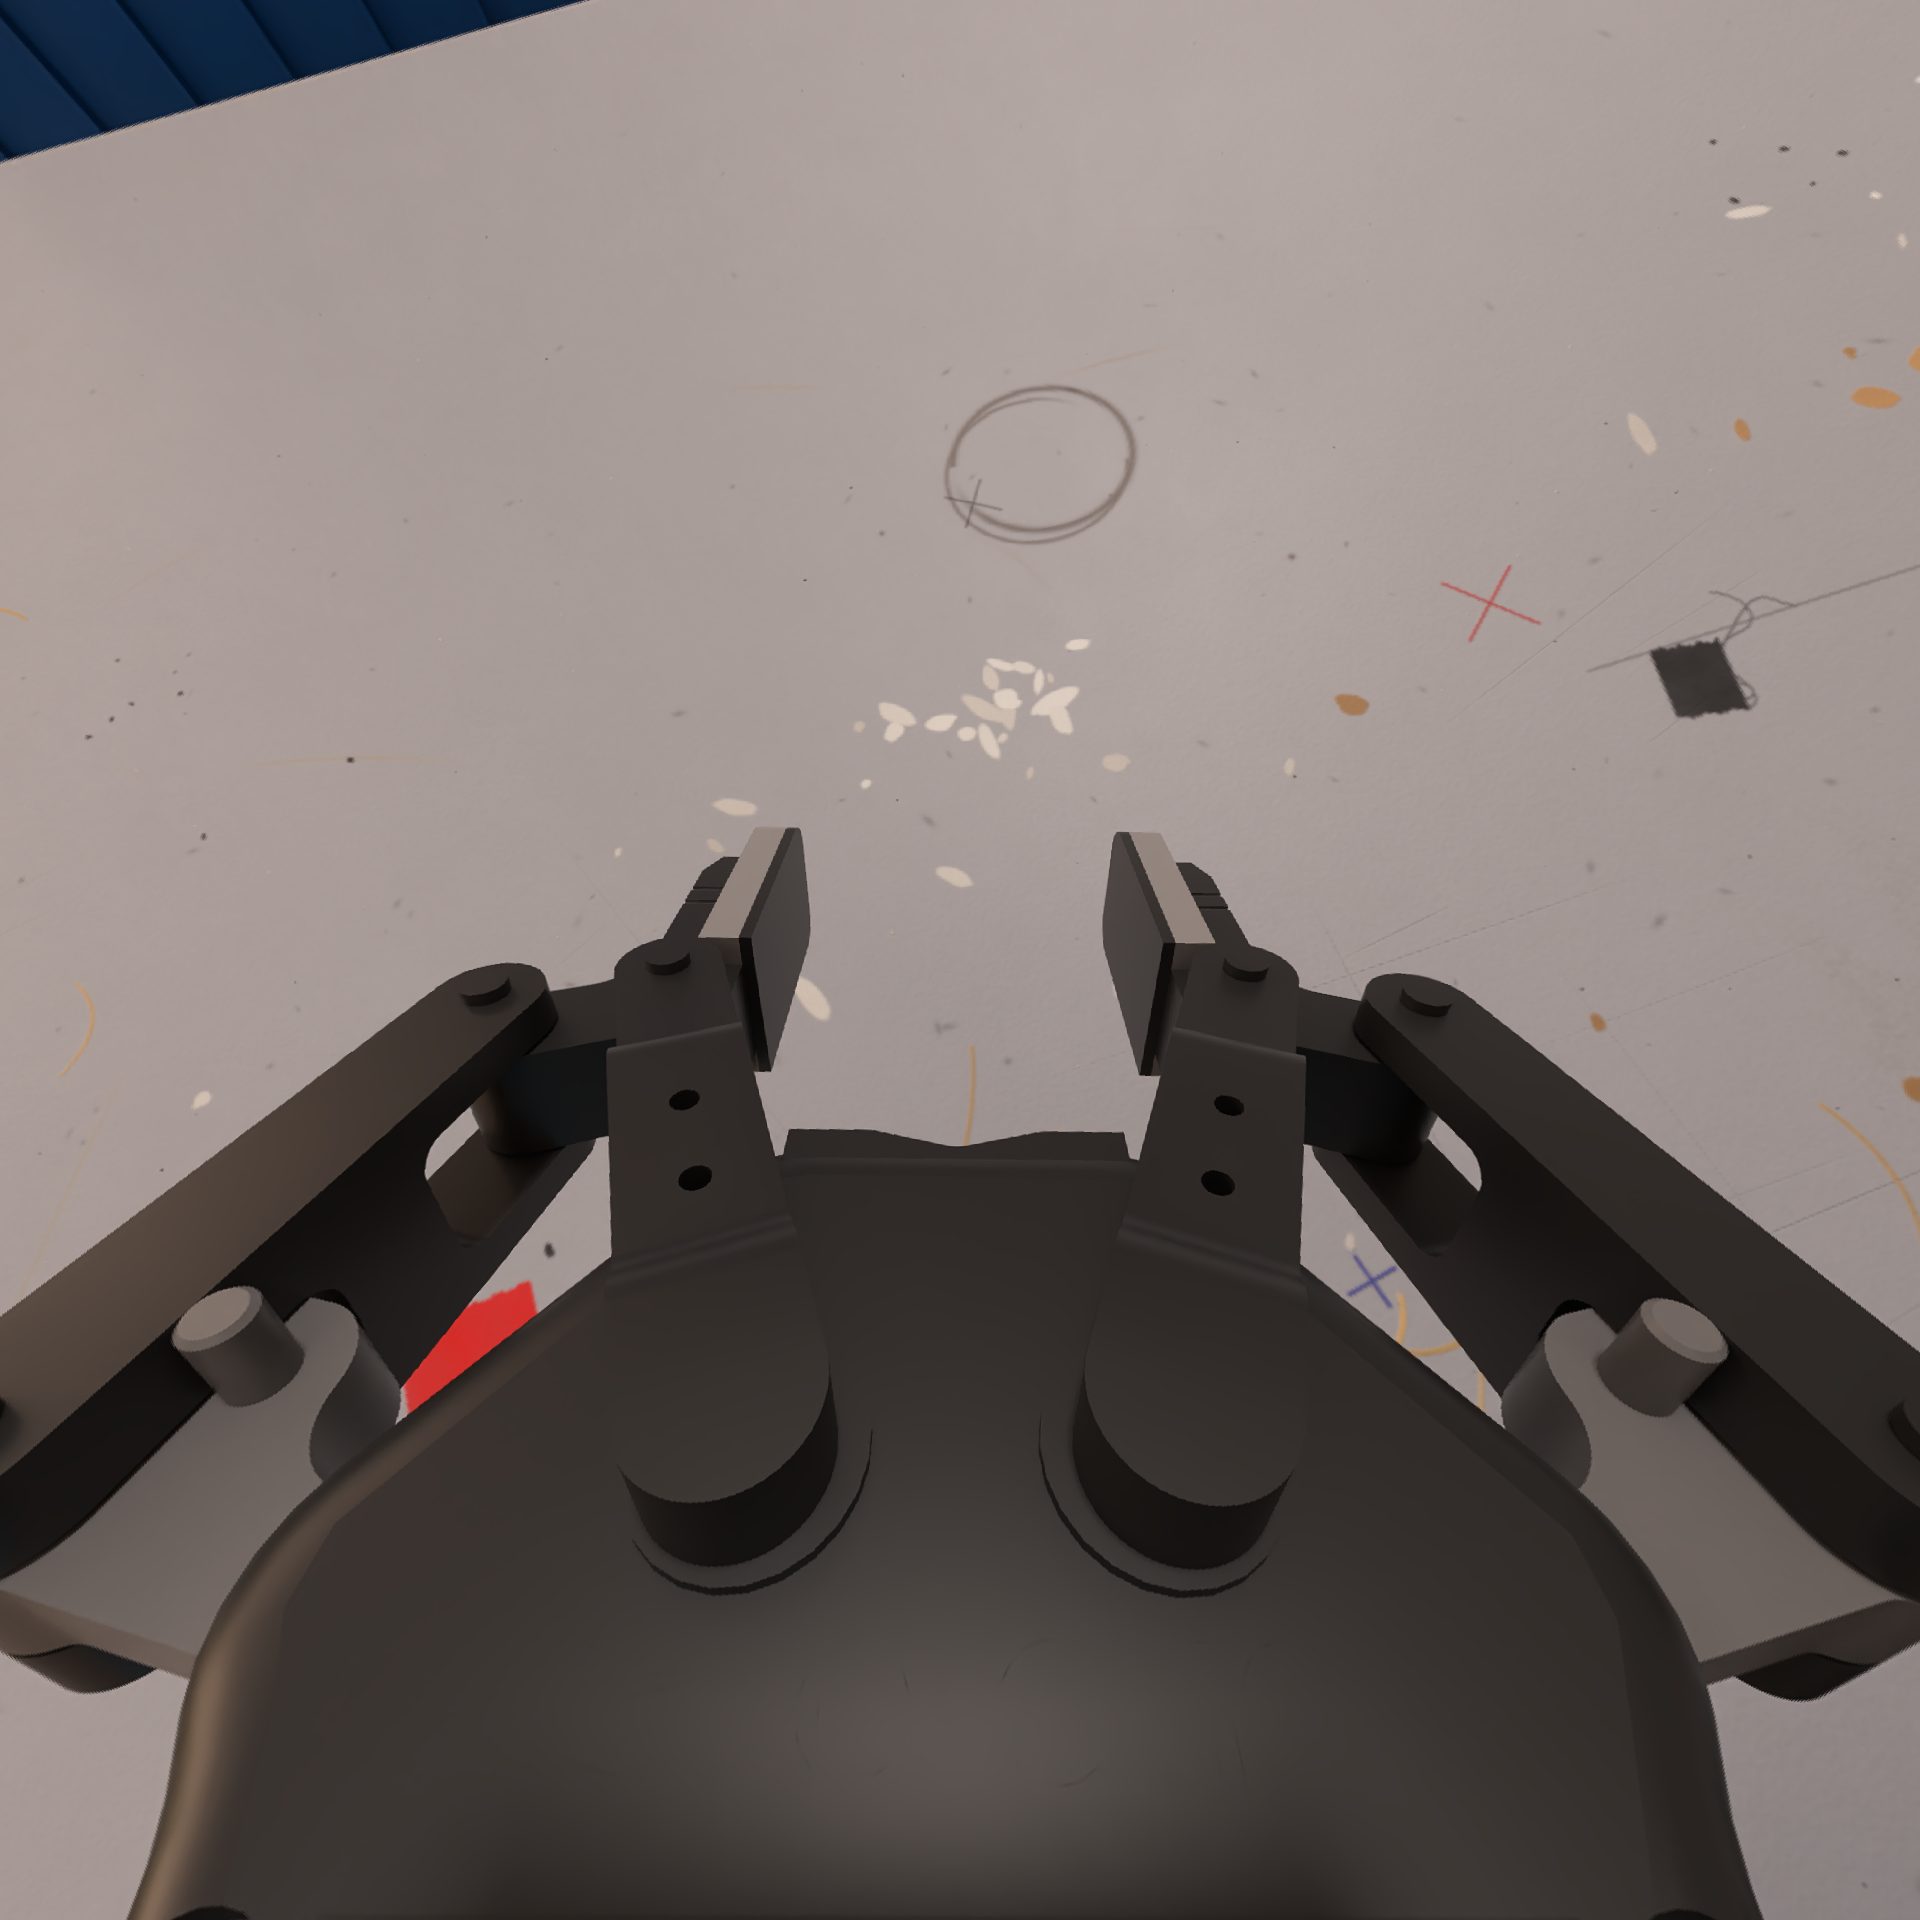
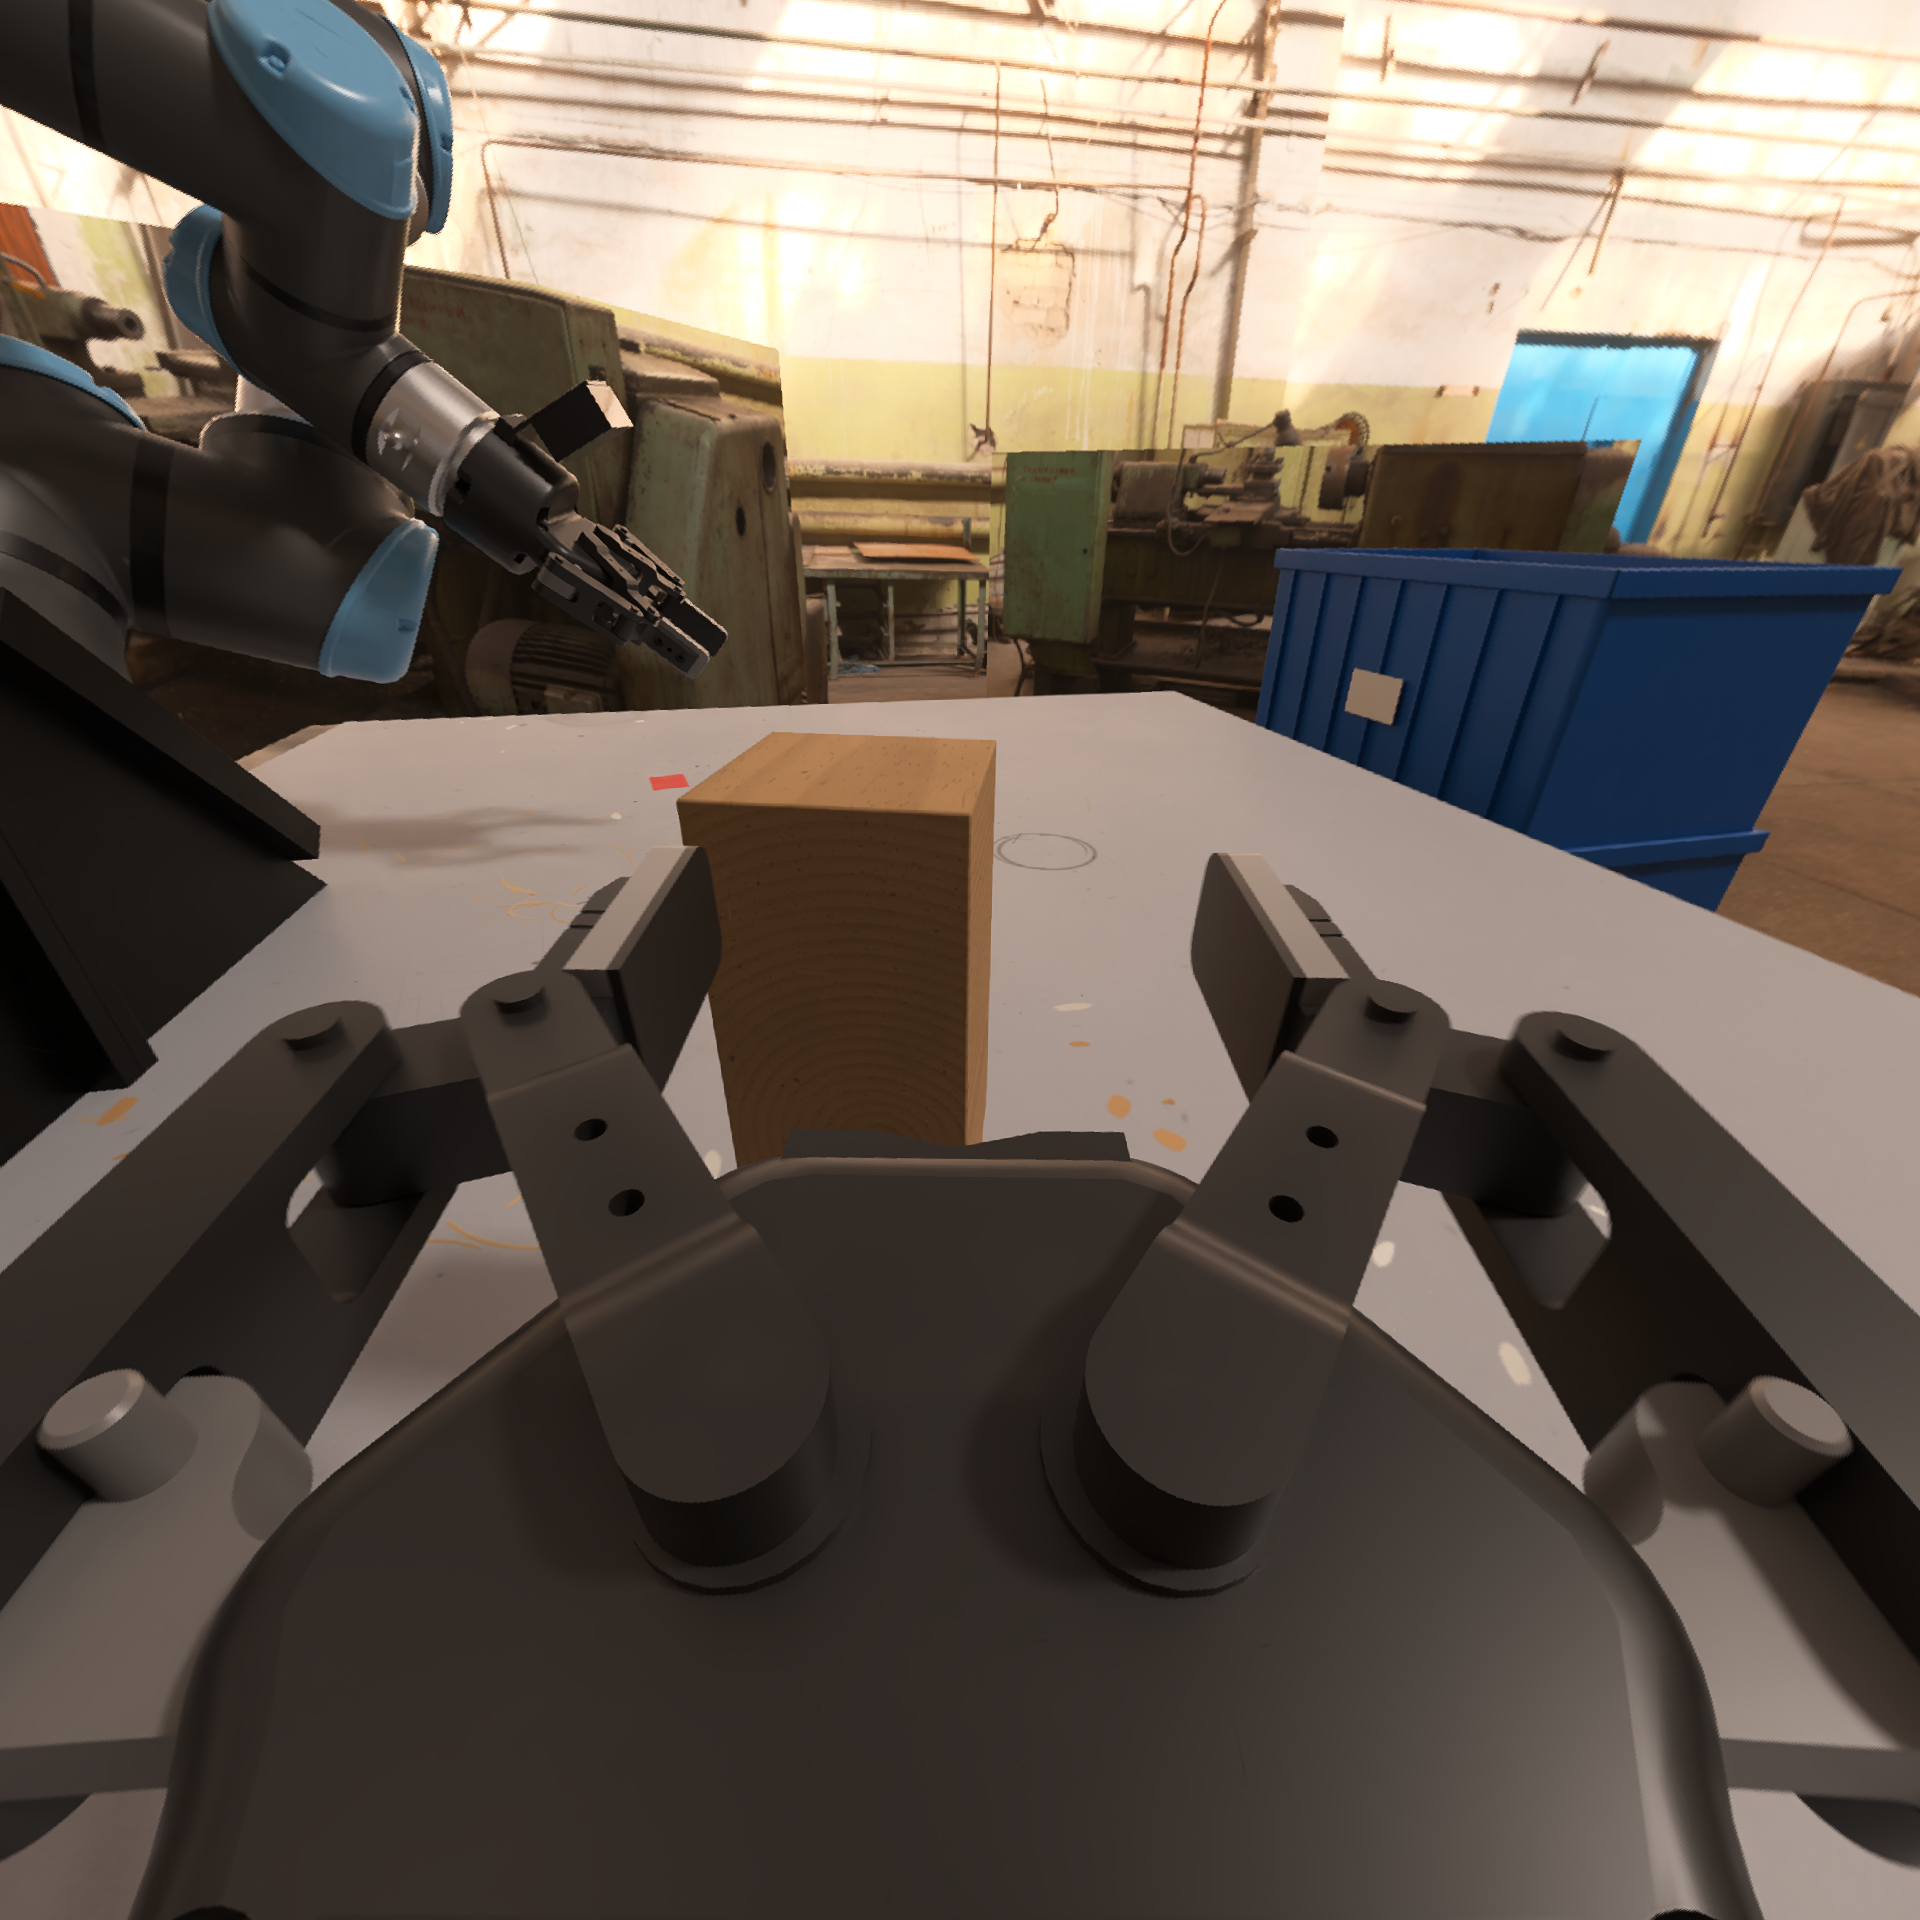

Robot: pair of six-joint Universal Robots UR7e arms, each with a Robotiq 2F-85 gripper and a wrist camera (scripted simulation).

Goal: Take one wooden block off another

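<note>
A tall wooden stack (image 2: 847,935) stands upright on the grey table (image 2: 1351,883); I cannot make out a seam between blocks. In the right wrist view my right gripper (image 2: 953,883) is open and empty, with the stack just ahead, between the fingers and nearer the left finger (image 2: 655,935). Its base is hidden behind the gripper body. My left gripper (image 1: 956,862) is open and empty over bare table, with no block in its view. It also shows in the right wrist view (image 2: 675,634), raised at the far left, well away from the stack.
A blue bin (image 2: 1558,686) stands beyond the table's right edge. A black arm base (image 2: 104,831) rises at the left. A red mark (image 2: 668,781) and a pencilled circle (image 2: 1044,851) lie behind the stack. The table (image 1: 416,520) is speckled with paint.
</note>
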